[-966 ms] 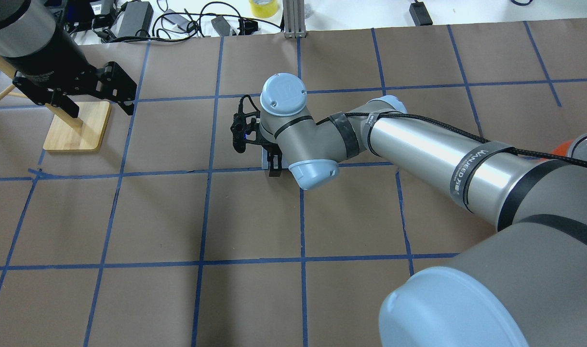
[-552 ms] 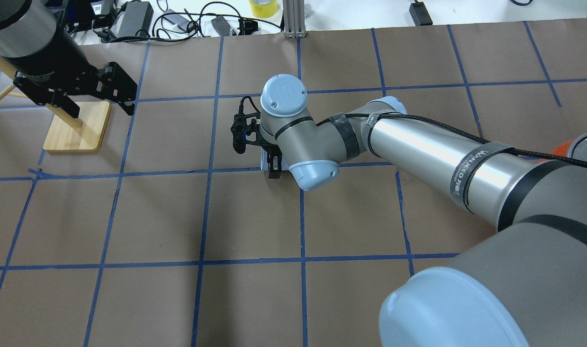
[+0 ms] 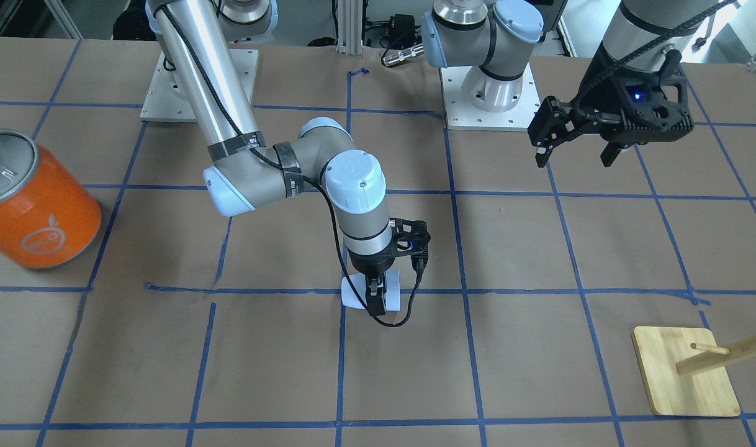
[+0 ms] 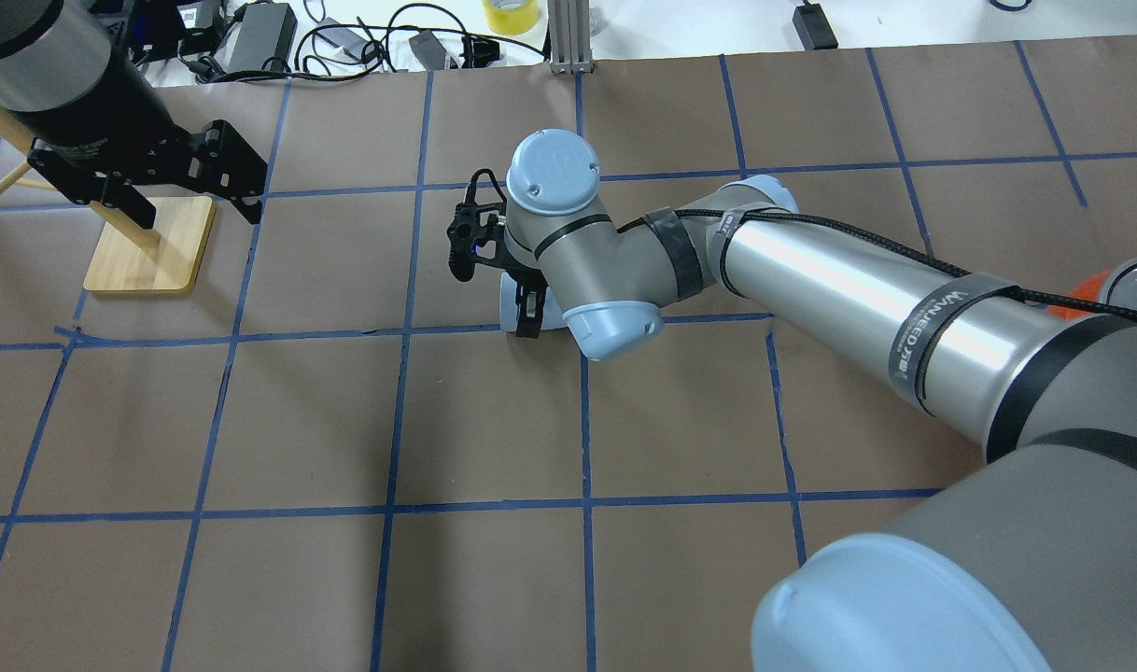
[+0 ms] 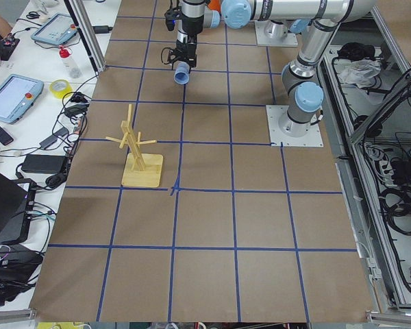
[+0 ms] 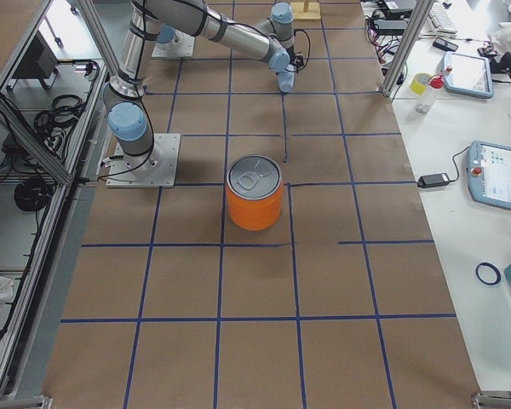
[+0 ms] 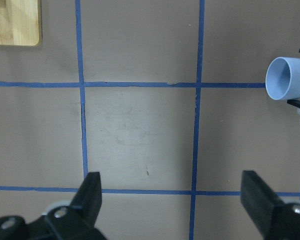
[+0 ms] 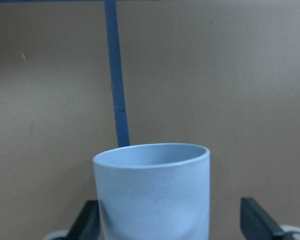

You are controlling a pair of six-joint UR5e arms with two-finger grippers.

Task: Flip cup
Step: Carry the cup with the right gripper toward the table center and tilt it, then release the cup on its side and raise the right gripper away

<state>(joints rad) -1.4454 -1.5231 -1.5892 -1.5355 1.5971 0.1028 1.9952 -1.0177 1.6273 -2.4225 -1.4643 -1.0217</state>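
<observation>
the cup (image 4: 508,301) is mostly hidden beneath the right arm's wrist (image 4: 578,271); its base is unseen.

Brown taped table (image 3: 539,261) bearing orange can (image 3: 33,205), wooden stand (image 3: 685,372)

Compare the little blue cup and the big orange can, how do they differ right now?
The cup is small and pale blue; the orange can is far larger. The cup lies on its side between the right gripper's open fingers, its open mouth facing sideways; the can stands alone on the table, untouched. The cup's mouth is open; the can has a silver lid. Both are round containers.
</observation>
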